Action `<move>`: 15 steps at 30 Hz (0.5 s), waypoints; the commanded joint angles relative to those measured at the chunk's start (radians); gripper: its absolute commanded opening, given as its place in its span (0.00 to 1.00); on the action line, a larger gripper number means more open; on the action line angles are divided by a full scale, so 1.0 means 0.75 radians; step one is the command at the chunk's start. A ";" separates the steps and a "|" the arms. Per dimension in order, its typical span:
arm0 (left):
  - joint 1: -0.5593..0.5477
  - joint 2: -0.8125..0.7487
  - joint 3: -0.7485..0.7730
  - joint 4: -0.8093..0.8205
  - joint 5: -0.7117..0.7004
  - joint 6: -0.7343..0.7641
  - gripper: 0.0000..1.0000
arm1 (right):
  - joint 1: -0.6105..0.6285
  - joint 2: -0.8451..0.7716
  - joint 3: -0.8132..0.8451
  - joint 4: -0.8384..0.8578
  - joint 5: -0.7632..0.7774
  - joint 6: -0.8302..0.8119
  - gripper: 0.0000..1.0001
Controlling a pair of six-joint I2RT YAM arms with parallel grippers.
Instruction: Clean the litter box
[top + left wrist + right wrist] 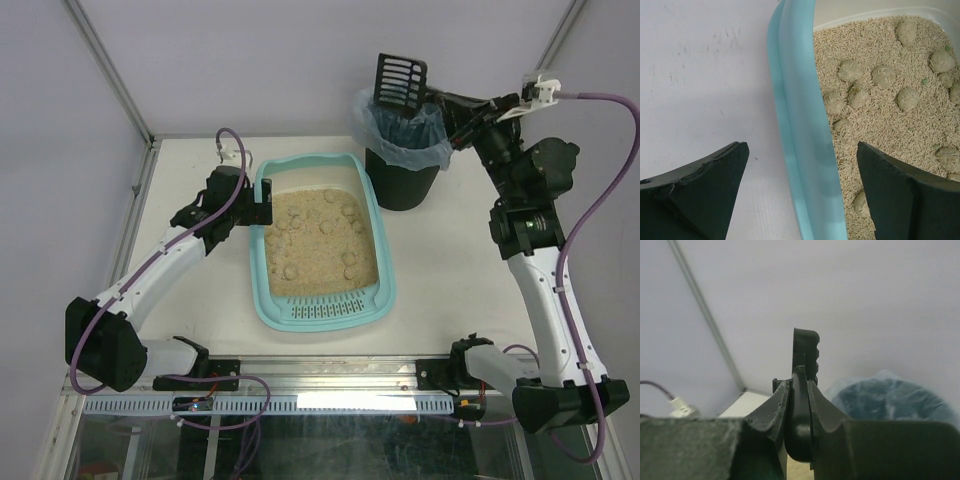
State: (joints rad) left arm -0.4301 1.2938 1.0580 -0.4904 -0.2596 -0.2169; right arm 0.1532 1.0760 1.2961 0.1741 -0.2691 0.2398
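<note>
The light teal litter box (262,296) lies mid-table, filled with beige litter and several round clumps (349,211). My left gripper (262,205) is open and straddles the box's left wall (797,90). In the left wrist view one finger (715,185) is outside over the table and the other (895,195) is over the litter, with clumps (883,76) ahead. My right gripper (458,110) is shut on the handle of the black slotted scoop (400,80). It holds the scoop head upright above the black bin (403,160). The right wrist view shows the handle (800,435) clamped between the fingers.
The bin's bluish bag liner (432,145) stands right behind the box's far right corner and shows in the right wrist view as a bag (890,397). White enclosure walls and a metal frame post (110,75) border the table. Bare tabletop (700,75) lies left of the box.
</note>
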 commanded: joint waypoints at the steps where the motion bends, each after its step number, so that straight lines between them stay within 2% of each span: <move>1: 0.009 0.004 0.062 0.034 0.015 0.028 0.94 | 0.064 -0.039 0.000 -0.250 -0.076 0.239 0.00; 8: 0.009 0.014 0.067 0.030 0.019 0.028 0.93 | 0.183 0.020 0.042 -0.675 -0.114 0.302 0.00; 12: 0.009 0.022 0.070 0.026 0.021 0.028 0.93 | 0.264 0.111 0.117 -0.896 -0.040 0.318 0.00; 15: 0.009 0.028 0.074 0.023 0.030 0.027 0.93 | 0.368 0.191 0.172 -1.022 0.103 0.303 0.00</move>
State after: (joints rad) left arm -0.4301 1.3128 1.0603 -0.4965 -0.2584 -0.2169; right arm 0.3542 1.1755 1.3338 -0.4309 -0.2932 0.4515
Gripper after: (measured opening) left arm 0.933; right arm 0.175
